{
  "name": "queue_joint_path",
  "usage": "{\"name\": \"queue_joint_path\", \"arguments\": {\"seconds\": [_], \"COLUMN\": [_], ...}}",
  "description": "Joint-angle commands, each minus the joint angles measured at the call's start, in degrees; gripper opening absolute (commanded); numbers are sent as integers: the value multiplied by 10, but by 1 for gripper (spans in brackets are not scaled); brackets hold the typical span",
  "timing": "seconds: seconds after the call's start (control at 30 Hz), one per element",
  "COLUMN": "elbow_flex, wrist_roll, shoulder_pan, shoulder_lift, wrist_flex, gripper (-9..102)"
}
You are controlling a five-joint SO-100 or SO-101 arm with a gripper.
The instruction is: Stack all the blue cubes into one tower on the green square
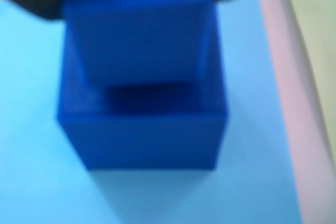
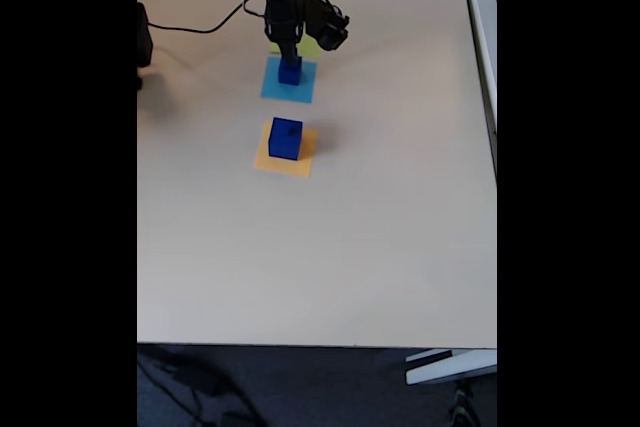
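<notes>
I am logging a blurred wrist view: two blue cubes stacked, the smaller upper cube (image 1: 139, 40) sitting on the larger lower cube (image 1: 144, 137), both on the light-blue square (image 1: 31, 129). Dark jaws are flanking the upper cube at the top edge, cut off; I cannot tell whether they are gripping. The green square (image 1: 315, 30) is lying just beside, partly cropped. In the fixed view, a third cube (image 2: 285, 139) is resting on the orange square (image 2: 262, 159) on the table (image 2: 350, 247).

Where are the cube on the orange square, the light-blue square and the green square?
cube on the orange square (image 2: 285, 139), fixed view, its top face
light-blue square (image 2: 272, 87), fixed view, bare left edge
green square (image 1: 315, 30), wrist view, visible corner
</notes>
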Motion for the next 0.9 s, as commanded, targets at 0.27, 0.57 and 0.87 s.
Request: {"name": "queue_joint_path", "arguments": {"seconds": [0.27,0.57,0.87], "elbow_flex": [-7,1,4], "wrist_roll": [-2,2,3], "shoulder_pan": [5,5,4], "shoulder_lift": [46,46,47], "wrist_flex": [-12,-19,-21], "gripper": [4,5,5]}}
